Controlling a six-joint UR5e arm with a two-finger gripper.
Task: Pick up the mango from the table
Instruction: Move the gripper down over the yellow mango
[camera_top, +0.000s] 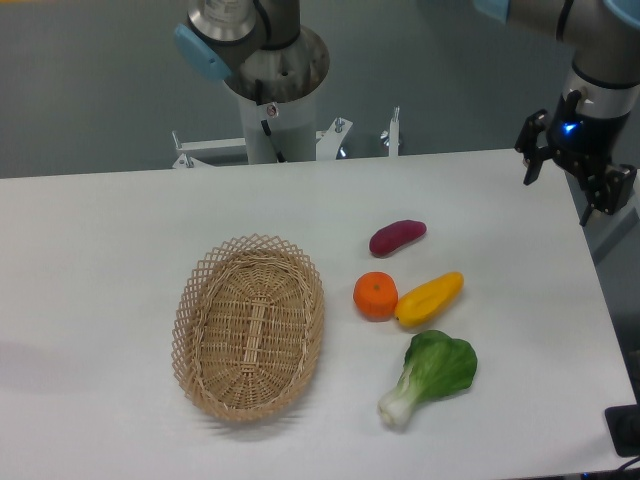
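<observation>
The mango (429, 298) lies on the table (110, 250), used here as the landmark for everything else. It rests on its side, long axis tilted, with the higher end toward the right edge of the table and the lower end pointing at the orange (375, 295). That lower end looks to be touching the orange, or just beside it; the gap is too small to call. Above the mango, apart from it, lies the sweet potato (397, 237). Just below the mango sits the bok choy (432, 371), leafy head near the fruit, white stem pointing away. The wicker basket (249, 325) stands well to the left of the mango, past the orange.

The gripper (566, 182) hangs up and to the right of the mango, at the far right edge of the table, well apart from the fruit. Its fingers stand apart and hold nothing.

Judged step: the approach has not begun; the mango is untouched.

Next move, as judged: travel in over the mango, then descend with the jaws set across its narrow width, not along its length. The orange crowds the left end and the bok choy crowds the underside, so a grasp nearer the free right half seems safer. The smooth, rounded skin may slip if pinched off-centre.
</observation>
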